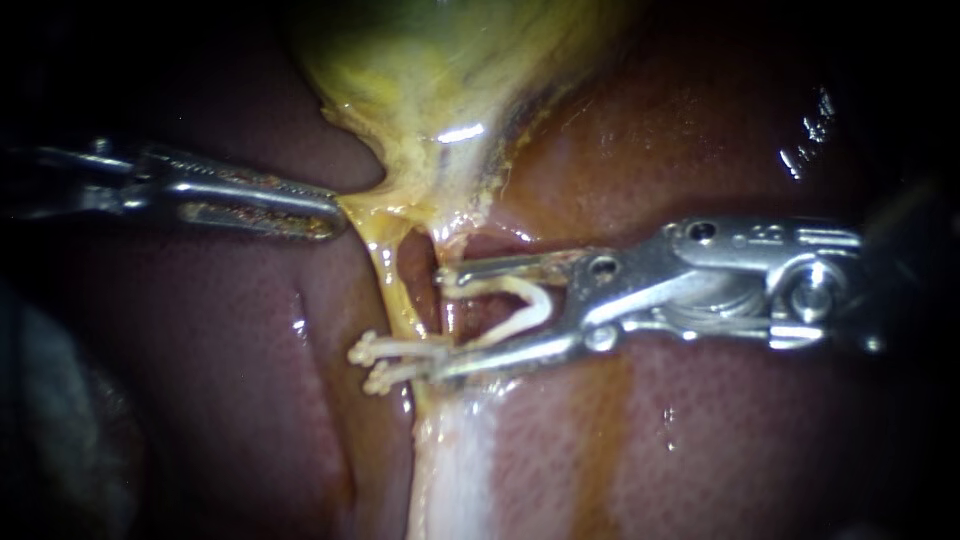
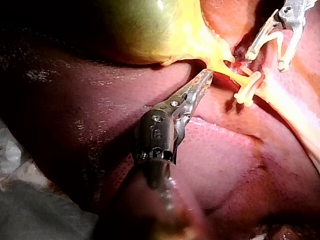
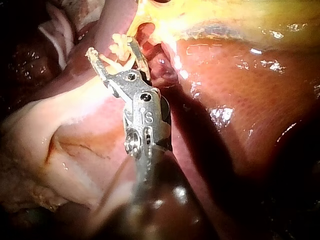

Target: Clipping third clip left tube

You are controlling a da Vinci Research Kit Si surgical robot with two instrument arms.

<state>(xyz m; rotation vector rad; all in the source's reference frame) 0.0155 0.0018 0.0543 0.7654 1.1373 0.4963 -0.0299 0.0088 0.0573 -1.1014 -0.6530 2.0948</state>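
Two clips (image 1: 388,350) sat closed across the left tube (image 1: 390,285), side by side, their white ends poking out past it. The left tool (image 1: 328,215) was clenched on the yellow tissue (image 1: 385,205) at the neck of the gallbladder (image 1: 440,70). It seemed to draw that tissue sideways, so that the tube stood taut and clear of the liver (image 1: 700,130). The right tool (image 1: 440,322) came in from the other side with its jaws spread wide. Each jaw bore on one leg of an open clip (image 1: 535,300) seated between them, so it was grasping the clip, not yet squeezed shut. Its lower jaw lay just beside the two placed clips and its upper jaw nearer the gallbladder, which suited a third clip on the gallbladder side of them. The endoscope view left it unclear whether the jaw tips reached around the left tube or stopped just short. The left wrist view showed the stretched tube side-on, with the loaded jaws beyond it near a red gap. The right wrist view looked along the right tool and showed the placed clips directly ahead, between its spread jaws.
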